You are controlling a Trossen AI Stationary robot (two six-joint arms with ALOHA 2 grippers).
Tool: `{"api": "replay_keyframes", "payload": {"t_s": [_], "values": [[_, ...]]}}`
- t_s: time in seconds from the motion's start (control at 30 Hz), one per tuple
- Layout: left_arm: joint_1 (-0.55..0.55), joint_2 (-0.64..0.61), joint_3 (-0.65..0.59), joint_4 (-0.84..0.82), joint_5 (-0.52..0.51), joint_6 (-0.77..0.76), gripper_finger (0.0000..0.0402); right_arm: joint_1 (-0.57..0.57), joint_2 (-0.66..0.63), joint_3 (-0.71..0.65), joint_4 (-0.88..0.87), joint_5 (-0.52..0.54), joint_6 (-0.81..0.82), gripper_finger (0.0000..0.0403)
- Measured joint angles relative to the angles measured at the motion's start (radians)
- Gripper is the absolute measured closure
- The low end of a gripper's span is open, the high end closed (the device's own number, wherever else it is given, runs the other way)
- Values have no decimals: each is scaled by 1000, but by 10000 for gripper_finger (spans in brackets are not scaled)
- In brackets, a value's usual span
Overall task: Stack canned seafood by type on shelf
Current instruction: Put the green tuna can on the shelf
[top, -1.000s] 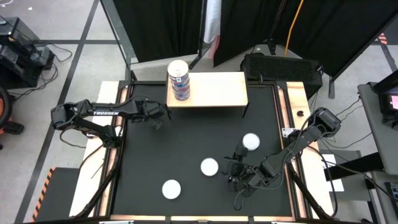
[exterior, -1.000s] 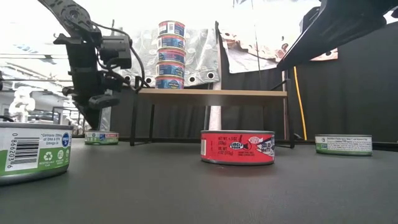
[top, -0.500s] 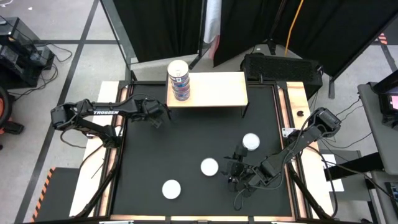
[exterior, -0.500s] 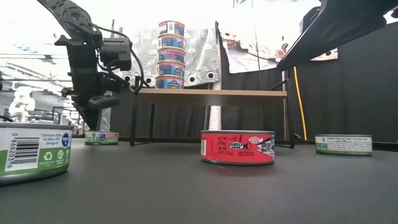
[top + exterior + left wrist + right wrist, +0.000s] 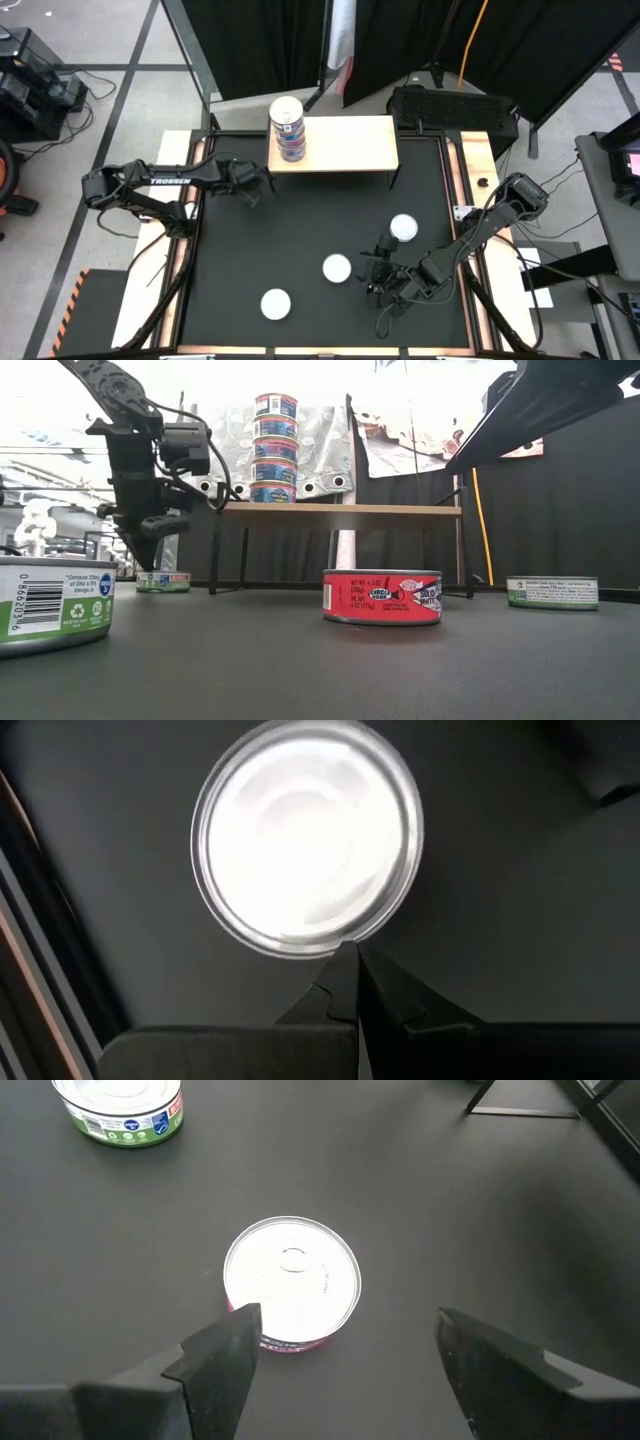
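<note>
The shelf stands at the table's far edge with a stack of blue-labelled cans on its left end. My left gripper is shut. It hovers, pointing down, just above a green-labelled can left of the shelf, and that can's silver lid fills the left wrist view. My right gripper is open, tilted down over the table's near right. A red can rests on the mat just ahead of its fingers. Two green-white cans also sit on the mat.
The black mat lies bare between the cans and the shelf. The shelf's thin dark legs stand to the right of the left gripper. The right part of the shelf top is bare. Pale wood borders edge the table.
</note>
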Motion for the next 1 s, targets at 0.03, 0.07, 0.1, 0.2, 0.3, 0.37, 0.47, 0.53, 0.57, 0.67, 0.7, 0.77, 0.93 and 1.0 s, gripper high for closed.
{"api": "replay_keyframes", "payload": {"t_s": [0.03,0.07,0.1,0.2,0.3,0.37,0.47,0.53,0.57,0.67,0.7,0.77,0.93,1.0], "values": [[0,0,-7,0,-1,-4,401,0,0,0,0,0,0,110],[0,-1,-15,5,-3,-6,401,0,0,0,0,0,0,110],[0,-2,-23,11,-5,-6,401,0,0,0,0,0,0,110],[-1,-1,-37,-2,11,-8,401,0,0,0,0,0,0,110],[-19,-16,-34,-6,58,-26,401,0,0,0,0,0,0,110],[-33,-30,-24,-1,62,-33,401,0,0,0,0,0,0,110],[-45,-52,-4,-5,28,-33,401,0,0,0,0,0,0,110],[-41,-60,6,2,2,-32,401,0,0,0,-1,0,0,110],[-34,-61,6,-5,-6,-31,401,0,0,0,0,0,0,110],[-6,-53,6,-10,-7,-25,401,0,0,0,0,0,0,110],[1,-48,6,-11,-6,-24,401,0,0,0,0,0,0,110],[11,-40,-1,-7,-3,-15,401,0,0,0,-1,0,0,110],[30,-11,-1,4,-3,-4,401,0,0,0,0,0,0,110],[31,-2,-1,7,-9,-2,401,1,0,0,0,0,1,110]]}}
